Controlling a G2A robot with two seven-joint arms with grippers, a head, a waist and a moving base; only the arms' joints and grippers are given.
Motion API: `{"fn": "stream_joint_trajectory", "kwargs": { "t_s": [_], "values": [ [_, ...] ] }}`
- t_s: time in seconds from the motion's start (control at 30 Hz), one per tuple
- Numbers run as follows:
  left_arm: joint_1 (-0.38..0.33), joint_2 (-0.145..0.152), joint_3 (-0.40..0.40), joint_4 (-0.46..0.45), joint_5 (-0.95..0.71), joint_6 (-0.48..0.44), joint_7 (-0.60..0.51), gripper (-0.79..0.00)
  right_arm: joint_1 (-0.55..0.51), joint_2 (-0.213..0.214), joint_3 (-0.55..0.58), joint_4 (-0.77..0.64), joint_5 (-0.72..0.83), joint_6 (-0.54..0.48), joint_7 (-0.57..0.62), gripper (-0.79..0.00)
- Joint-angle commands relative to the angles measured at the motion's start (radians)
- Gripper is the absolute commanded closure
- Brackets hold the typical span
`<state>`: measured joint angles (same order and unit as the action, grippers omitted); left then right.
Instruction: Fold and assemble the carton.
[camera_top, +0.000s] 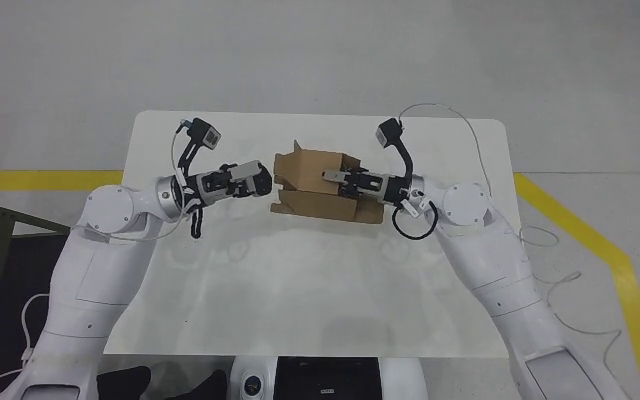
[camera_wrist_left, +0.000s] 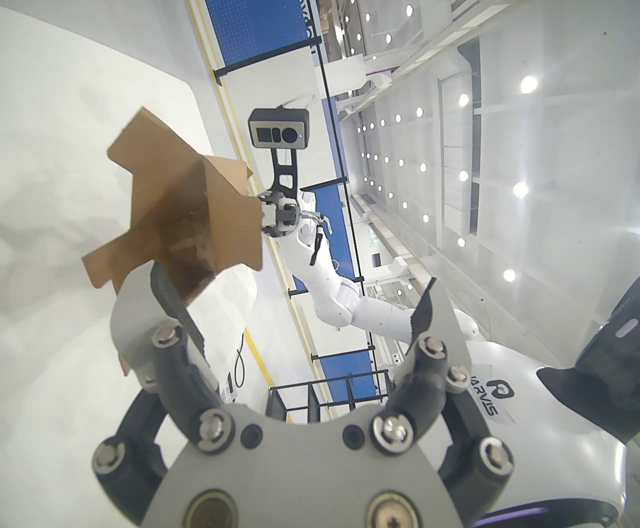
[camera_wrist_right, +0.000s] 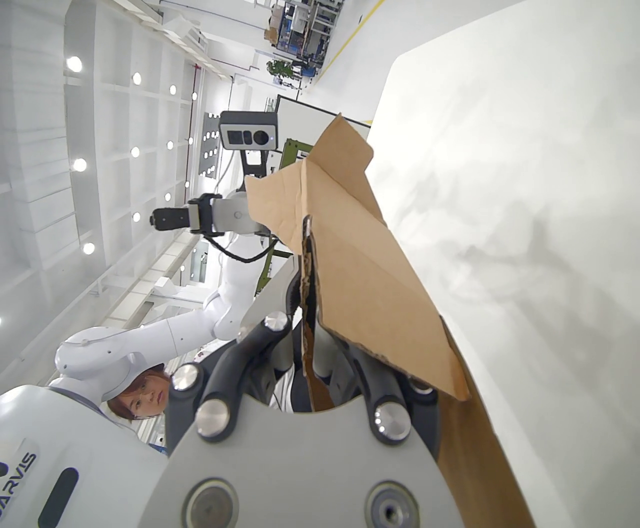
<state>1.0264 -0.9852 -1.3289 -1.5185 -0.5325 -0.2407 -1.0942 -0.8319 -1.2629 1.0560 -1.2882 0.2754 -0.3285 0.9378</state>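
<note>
Both arms come in from the bottom corners of the top view, forearms roughly level and wrists turned in toward each other over the far half of the white rectangular table (camera_top: 300, 290). The left arm enters from the bottom left corner of the frame, the right arm from the bottom right corner.

The brown corrugated cardboard carton (camera_top: 310, 170) (camera_wrist_left: 175, 215) (camera_wrist_right: 360, 280) sits between them, just above centre in the top view; I can't tell if it actually touches the table.

The right gripper (camera_top: 335, 179) (camera_wrist_right: 306, 250) reaches in from the carton's right end and is clamped on a side panel, with one finger on each face of the cardboard.

The left gripper (camera_top: 268, 182) (camera_wrist_left: 295, 310) hangs just beside the carton's left end with its jaws spread wide and nothing between them. In the left wrist view one finger (camera_wrist_left: 172, 300) overlaps the nearest flap edge, but I can't tell if it's touching.

The carton's long axis runs left to right across the top view. Its open mouth points at the left gripper with the flaps splayed outward, and the dark inside is visible from that wrist.
</note>
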Motion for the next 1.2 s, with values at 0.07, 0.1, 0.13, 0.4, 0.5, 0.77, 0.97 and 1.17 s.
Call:
{"fn": "stream_joint_trajectory", "kwargs": {
  "t_s": [0.07, 0.1, 0.13, 0.4, 0.5, 0.77, 0.97, 1.17],
  "values": [
    [-0.002, -0.005, 0.024, 0.005, -0.002, 0.000, 0.013, -0.785, -0.005, -0.001, -0.004, -0.015, 0.011, 0.008, -0.001, 0.000],
    [-0.002, -0.007, 0.030, 0.004, -0.006, 0.000, 0.016, -0.785, -0.005, -0.002, -0.007, -0.017, 0.014, 0.010, -0.004, 0.000],
    [-0.003, -0.008, 0.034, 0.005, -0.011, 0.000, 0.021, -0.785, -0.004, -0.003, -0.010, -0.020, 0.017, 0.010, -0.005, 0.000],
    [-0.013, -0.016, 0.057, -0.003, -0.038, 0.005, 0.025, -0.785, 0.006, -0.012, -0.032, -0.015, 0.022, 0.005, -0.045, 0.000],
    [-0.011, -0.017, 0.060, -0.011, -0.047, 0.011, 0.011, -0.785, 0.010, -0.015, -0.033, -0.005, 0.011, 0.005, -0.084, 0.000],
    [0.008, -0.019, 0.070, -0.050, -0.055, 0.028, 0.007, -0.785, 0.014, -0.023, -0.040, 0.004, 0.003, 0.003, -0.142, 0.000],
    [0.006, -0.025, 0.095, -0.065, -0.063, 0.033, 0.014, -0.785, 0.015, -0.028, -0.045, 0.008, 0.005, 0.001, -0.162, 0.000],
    [0.002, -0.031, 0.116, -0.053, -0.064, 0.038, 0.014, -0.785, 0.013, -0.031, -0.043, -0.001, 0.011, 0.003, -0.170, 0.000]
  ]
}}
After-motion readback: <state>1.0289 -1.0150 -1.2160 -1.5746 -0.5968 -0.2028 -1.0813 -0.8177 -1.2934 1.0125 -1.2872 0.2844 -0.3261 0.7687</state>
